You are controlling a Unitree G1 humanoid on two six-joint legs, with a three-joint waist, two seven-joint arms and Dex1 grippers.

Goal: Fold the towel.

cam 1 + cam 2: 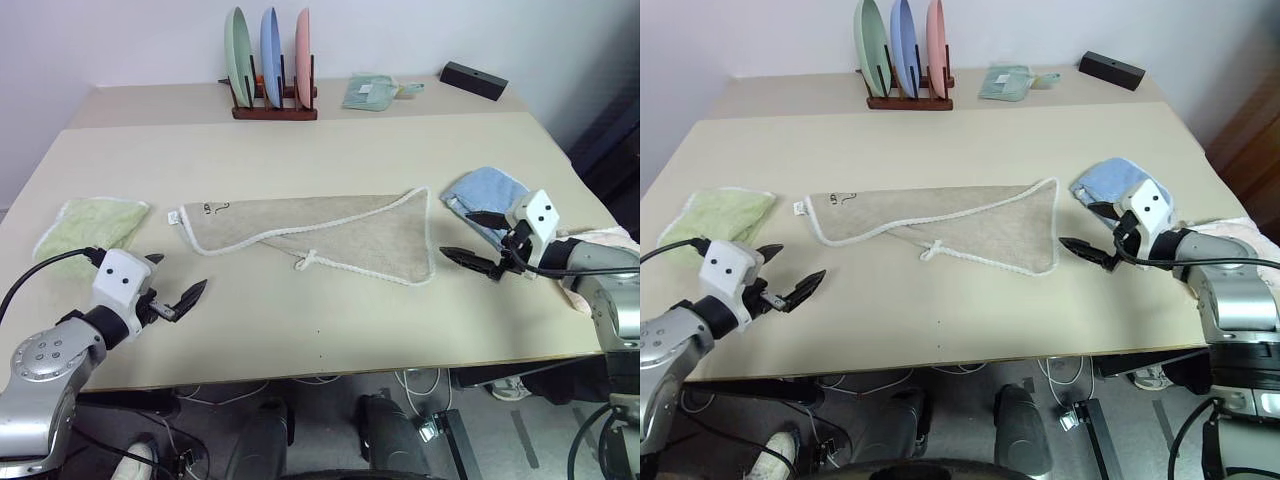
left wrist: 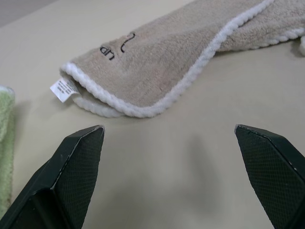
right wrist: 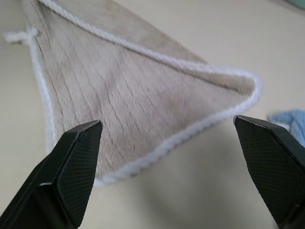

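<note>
The beige towel (image 1: 340,232) with white corded edging lies flat at the middle of the table (image 1: 320,340), folded over itself so its right end is a wide triangle. Its dark embroidered mark (image 1: 215,209) and a white label (image 2: 64,88) sit at the left end, and a small white loop (image 1: 305,262) rests at the near edge. My left gripper (image 1: 180,272) hovers open near the table's front left, short of the towel's left end. My right gripper (image 1: 455,233) is open just right of the towel's right edge, pointing at it. Neither touches the towel.
A light green towel (image 1: 90,222) lies at the far left and a light blue towel (image 1: 485,190) beside my right gripper. At the back stand a plate rack (image 1: 272,62) with three plates, a small green plastic packet and a black box (image 1: 473,80).
</note>
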